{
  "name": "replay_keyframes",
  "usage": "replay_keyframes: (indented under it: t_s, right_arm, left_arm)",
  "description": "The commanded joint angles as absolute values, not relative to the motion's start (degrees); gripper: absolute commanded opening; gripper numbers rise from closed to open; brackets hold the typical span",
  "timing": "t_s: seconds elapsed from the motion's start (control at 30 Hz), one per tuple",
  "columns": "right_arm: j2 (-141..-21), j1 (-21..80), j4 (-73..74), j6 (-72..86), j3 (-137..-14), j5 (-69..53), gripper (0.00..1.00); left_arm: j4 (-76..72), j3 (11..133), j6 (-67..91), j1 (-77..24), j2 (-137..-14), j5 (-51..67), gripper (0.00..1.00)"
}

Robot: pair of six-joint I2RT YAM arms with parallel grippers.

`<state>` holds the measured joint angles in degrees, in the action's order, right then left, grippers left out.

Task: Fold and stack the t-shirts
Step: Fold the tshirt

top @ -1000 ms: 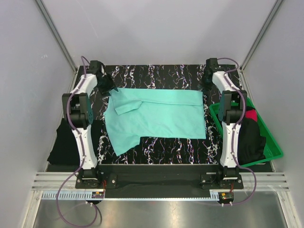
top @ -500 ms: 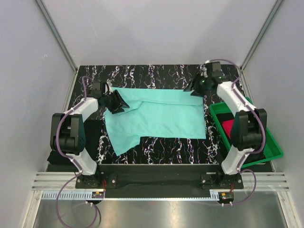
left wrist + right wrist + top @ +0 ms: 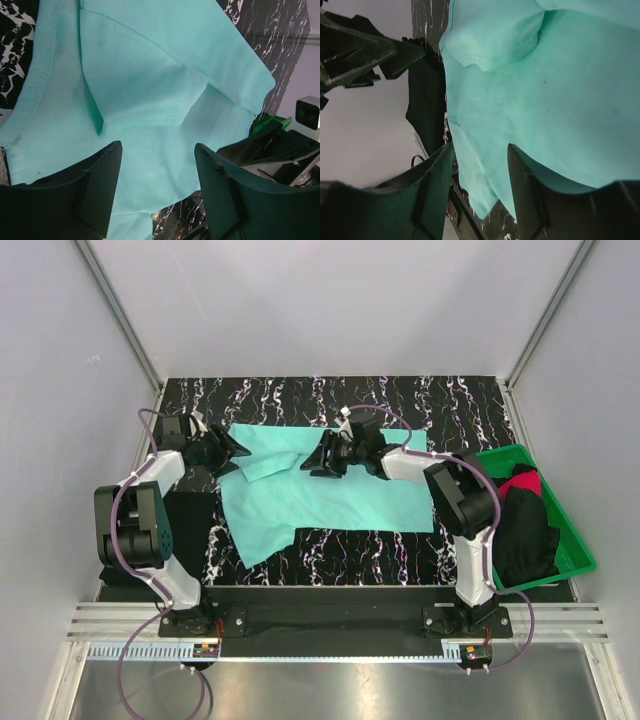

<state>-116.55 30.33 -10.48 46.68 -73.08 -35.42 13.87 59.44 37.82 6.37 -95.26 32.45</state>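
Note:
The turquoise-mint t-shirt (image 3: 340, 490) lies spread on the black marbled mat (image 3: 400, 400), with one sleeve folded in at its back left. My left gripper (image 3: 238, 451) is open and low at the shirt's back left corner. In the left wrist view its fingers (image 3: 95, 185) straddle the cloth (image 3: 150, 100) and grip nothing. My right gripper (image 3: 310, 467) is open over the shirt's back middle and points left. In the right wrist view (image 3: 480, 185) shirt cloth (image 3: 545, 100) and some of the mat show between the fingers. A black shirt (image 3: 190, 512) lies left of the mat.
A green tray (image 3: 580, 558) at the right holds a black shirt (image 3: 525, 535) and a red-pink one (image 3: 523, 481). Grey walls close in the table on three sides. The right arm stretches across the mat's right half.
The right arm has swung left and up, bringing its gripper from the back right corner to over the shirt's middle. The left gripper has shifted a little toward the front.

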Motion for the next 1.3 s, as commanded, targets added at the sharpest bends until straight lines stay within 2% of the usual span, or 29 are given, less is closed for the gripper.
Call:
replay_keyframes:
  t_s: [0.0,0.1,0.4,0.87,0.97,1.0,1.1,1.27]
  right_arm:
    - [-120.7,31.9,-21.0,51.9,-77.4,-31.8,0.53]
    - [-123.8,33.3,-21.0,51.4,-79.8,-27.6,0.49]
    - [-130.6,33.9,-17.4,47.7,-87.3,-25.7,0.52]
    - [-133.0,33.9,-12.3,44.5,-89.9,-24.1,0.51]
    - [-133.4,33.9,-11.3,44.0,-90.5,-24.6,0.5]
    - [-133.4,33.9,-11.2,43.9,-90.8,-24.7,0.5]
    - [-133.7,33.8,-10.2,43.1,-91.9,-24.7,0.5]
    - [-133.6,33.9,-9.8,43.3,-91.8,-24.4,0.49]
  left_arm:
    - [11.5,58.1,37.3,6.2,-94.8,34.6,0.63]
    - [11.8,56.8,35.7,6.3,-93.2,32.6,0.63]
    - [12.3,56.2,33.4,6.2,-96.9,30.4,0.68]
    - [4.2,55.4,37.3,6.2,-102.4,36.1,0.63]
    - [2.7,55.5,38.3,6.2,-102.4,37.6,0.53]
    - [2.4,55.5,38.8,6.2,-102.2,38.5,0.45]
    - [1.8,54.6,41.4,6.2,-100.4,40.6,0.33]
    - [0.2,51.5,46.0,6.2,-94.7,41.0,0.25]
